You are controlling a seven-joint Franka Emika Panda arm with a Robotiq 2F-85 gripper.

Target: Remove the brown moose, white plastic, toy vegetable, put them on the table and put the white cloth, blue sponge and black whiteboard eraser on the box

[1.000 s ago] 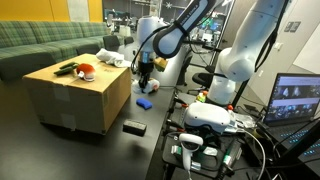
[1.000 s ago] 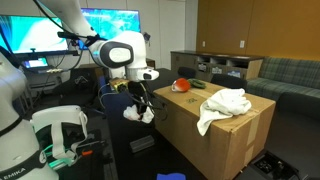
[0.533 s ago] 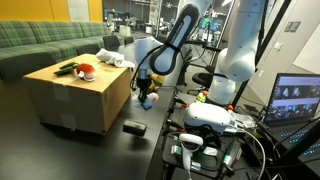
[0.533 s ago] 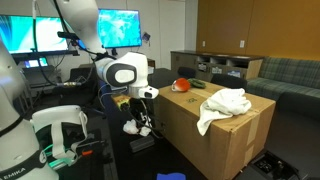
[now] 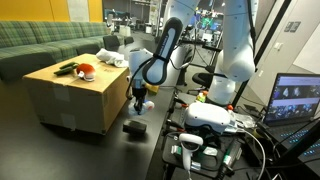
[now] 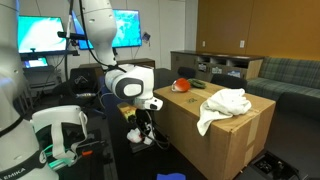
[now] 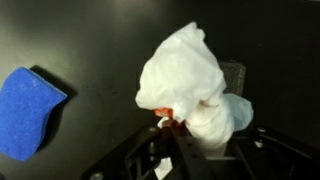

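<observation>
My gripper (image 7: 188, 150) is opening to let go of the crumpled white plastic (image 7: 185, 80) low over the black table beside the cardboard box (image 5: 70, 95). It shows in both exterior views (image 5: 140, 101) (image 6: 140, 133), with the plastic (image 6: 136, 136) bunched at the fingers. The blue sponge (image 7: 28, 110) lies on the table to the left of the plastic. The black whiteboard eraser (image 5: 134, 127) lies on the table in front of the gripper. On the box sit the white cloth (image 5: 110, 58) (image 6: 225, 105), a red toy vegetable (image 5: 87, 70) (image 6: 181, 85) and a dark object (image 5: 66, 68).
A green sofa (image 5: 40, 40) stands behind the box. A white device (image 5: 215, 118) and a laptop (image 5: 298, 98) sit on the side table. Monitors (image 6: 35, 35) and a white stand (image 6: 55, 135) flank the arm. A cabinet (image 6: 215, 67) stands behind the box.
The arm has come down beside the box with the white plastic between its fingers, to just above the table.
</observation>
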